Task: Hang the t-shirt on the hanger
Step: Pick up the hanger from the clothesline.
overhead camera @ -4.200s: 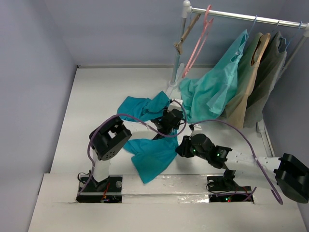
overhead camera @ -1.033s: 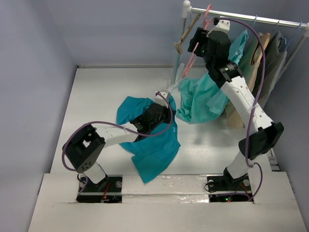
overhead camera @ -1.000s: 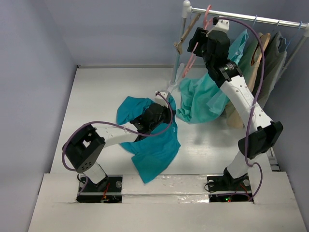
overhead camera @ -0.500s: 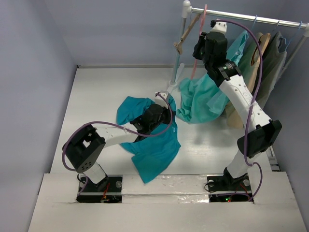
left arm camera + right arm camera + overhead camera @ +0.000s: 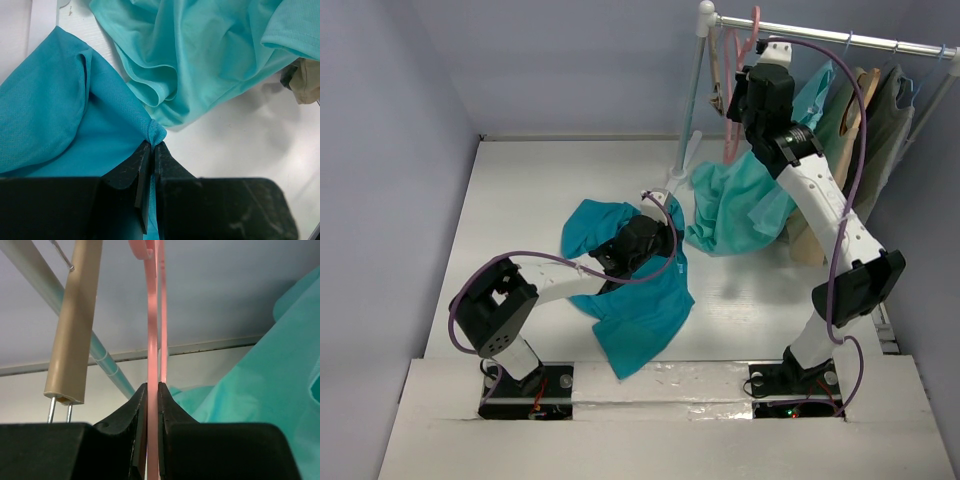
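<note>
Teal t-shirt [image 5: 640, 310] lies crumpled on the white table [image 5: 520, 200], under and behind the left gripper [image 5: 152, 150]. In the left wrist view its cloth spreads to the left of the fingertips. The left gripper's jaws are pressed together, pinching a small raised fold at the t-shirt's edge. The mint-green garment [image 5: 200, 50] hangs just ahead of those fingertips, its lower folds close beside the pinched fold.

The right gripper [image 5: 153, 390] is raised at the rail [image 5: 820, 35]. Its jaws are clamped on the thin pink hanger [image 5: 151, 315], one strand of which rises straight up from between them toward the hook. In the right wrist view the wooden hanger [image 5: 75, 315] hangs to the left of the jaws, apart from the pink one.
</note>
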